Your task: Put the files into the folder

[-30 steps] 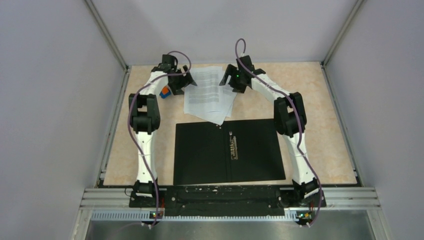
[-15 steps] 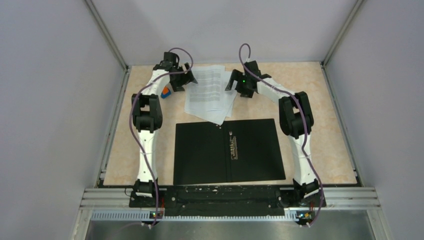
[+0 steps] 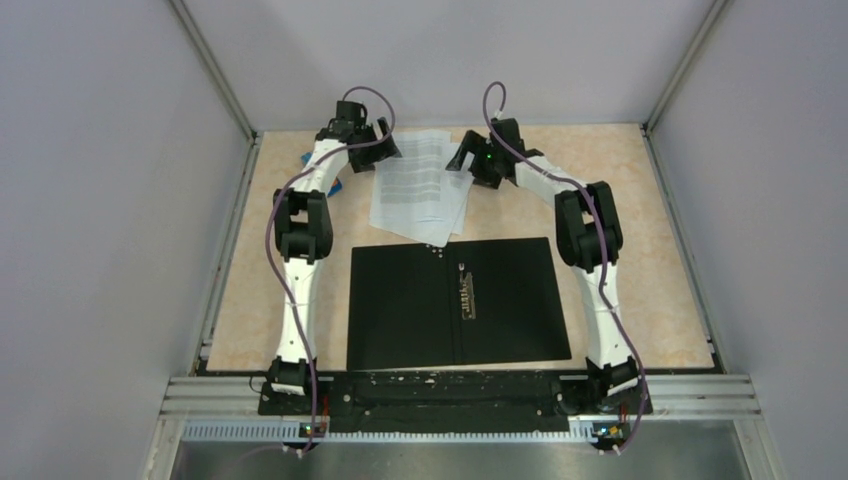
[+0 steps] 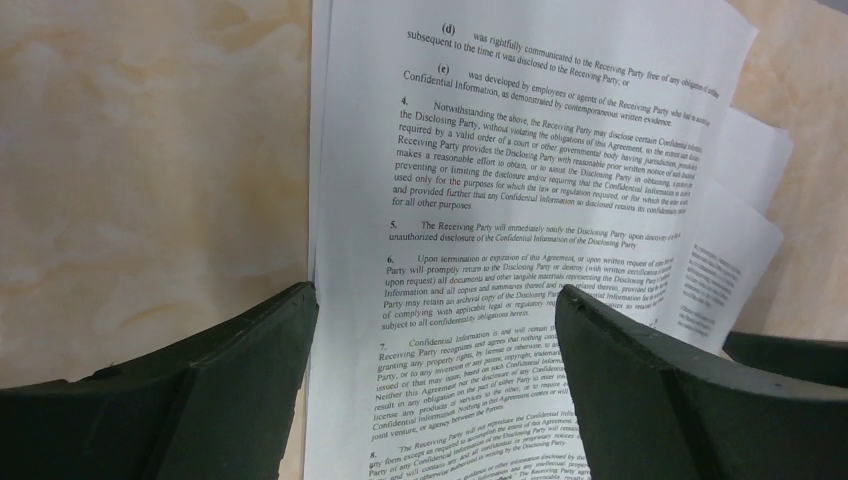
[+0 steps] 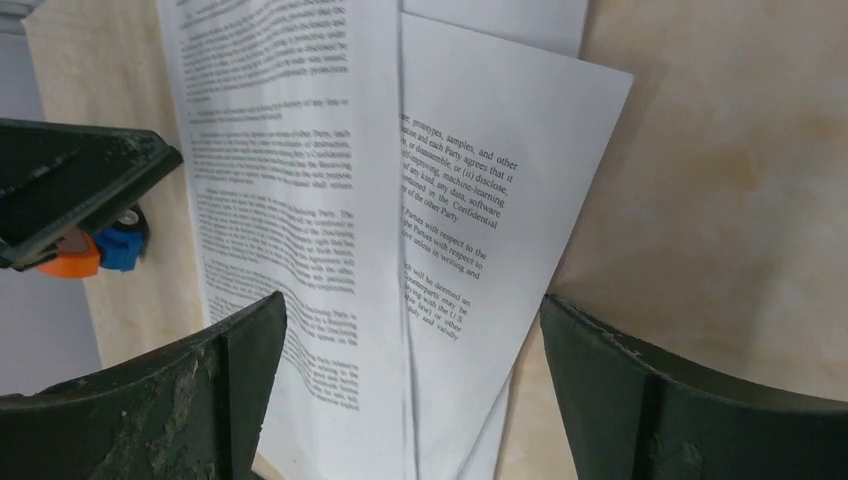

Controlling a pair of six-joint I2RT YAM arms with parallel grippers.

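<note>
files (image 3: 420, 185): three white sheets, dense black text in numbered paragraphs, printed side up
files state: loose, fanned stack; top sheet roughly square to the frame, the two under it skewed and poking out on the right and lower edges
files pose: flat on the tabletop (image 3: 650, 250), no folds or curls visible
files location: upper centre of the top view, above the folder (image 3: 457, 302); lowest corner reaches the folder's upper edge, overlap can't be told
folder state: spread open, black inside facing up, nothing on either half
folder detail: metal spine clip (image 3: 467, 296) along the centre fold
folder location: lower centre of the top view, edges square to the frame
</note>
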